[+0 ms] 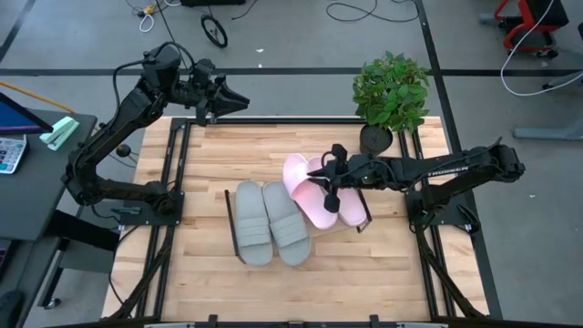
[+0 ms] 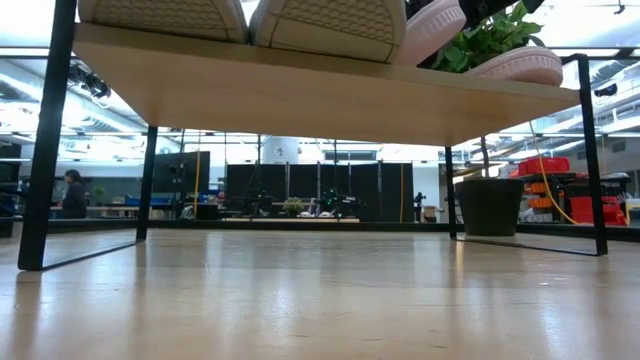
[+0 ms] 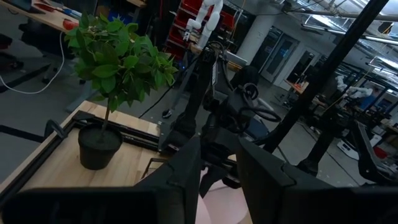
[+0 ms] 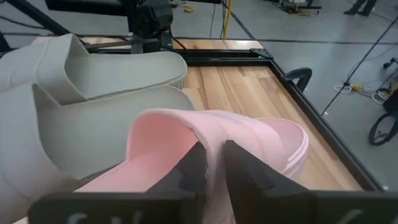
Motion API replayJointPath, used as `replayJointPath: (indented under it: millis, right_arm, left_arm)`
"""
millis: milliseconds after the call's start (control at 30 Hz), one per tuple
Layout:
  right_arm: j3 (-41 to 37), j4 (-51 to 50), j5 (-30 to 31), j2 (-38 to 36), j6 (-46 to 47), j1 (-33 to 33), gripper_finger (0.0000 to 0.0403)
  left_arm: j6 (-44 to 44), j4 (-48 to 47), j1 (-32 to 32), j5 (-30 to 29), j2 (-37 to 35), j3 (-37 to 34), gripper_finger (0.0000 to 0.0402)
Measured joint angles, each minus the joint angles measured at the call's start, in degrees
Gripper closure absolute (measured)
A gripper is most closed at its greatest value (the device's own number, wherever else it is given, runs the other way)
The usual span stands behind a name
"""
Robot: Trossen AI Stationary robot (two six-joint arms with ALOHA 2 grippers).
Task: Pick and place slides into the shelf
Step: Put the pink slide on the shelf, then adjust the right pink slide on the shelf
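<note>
The shelf (image 2: pixel 300 95) is a low light-wood board on thin black end frames (image 1: pixel 230 223), standing mid-table. On it lie the two pale grey slides (image 1: pixel 269 223) side by side and the two light pink slides (image 1: pixel 310 187) to their right. From below, the low view shows the grey soles (image 2: pixel 330 20) and the pink soles (image 2: pixel 435 25). My right gripper (image 1: pixel 331 182) reaches in from the table's right and is shut on a pink slide (image 4: pixel 186 134). My left gripper (image 1: pixel 232 98) hovers high over the far left edge, open and touching nothing. My right gripper pinches the wide strap of a pink slide at its edge (image 4: pixel 214 149) between the two fingers (image 4: pixel 193 168). The fingers come roughly level from the table's right. The slide sits tilted beside the grey slides (image 4: pixel 93 106). Whether it is lifted clear of the board cannot be told.
A potted plant (image 1: pixel 390 91) stands at the table's far right, close behind my right arm; its dark pot (image 2: pixel 490 205) also shows in the low view. Bare tabletop (image 1: pixel 273 150) lies between the shelf and the far edge. A person (image 2: pixel 72 195) sits far off in the room.
</note>
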Motion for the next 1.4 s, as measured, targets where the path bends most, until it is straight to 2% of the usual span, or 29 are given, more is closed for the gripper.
replayJointPath:
  millis: [133,300,600,1133,1400]
  right_arm:
    - [-0.1,0.0,-1.6,0.0,-0.5,0.0,0.0325]
    - [0.6,-0.8,-3.3,0.1,-0.5,0.0,0.0285]
    - [6.2,-9.7,-3.6,0.3,-3.4,0.2,0.0233]
    - [13.4,-26.6,-4.6,-0.4,-6.8,2.6,0.0205]
    - [23.3,-42.0,-1.1,-0.5,-8.0,5.0,0.0205]
  left_arm:
    - [0.0,0.0,0.0,0.0,0.0,0.0,0.0294]
    - [0.0,0.0,0.0,0.0,0.0,0.0,0.0294]
    - [0.0,0.0,0.0,0.0,0.0,0.0,0.0294]
    - [1.1,-0.2,0.0,0.0,0.0,0.0,0.0294]
    - [1.1,-0.2,0.0,0.0,0.0,0.0,0.0294]
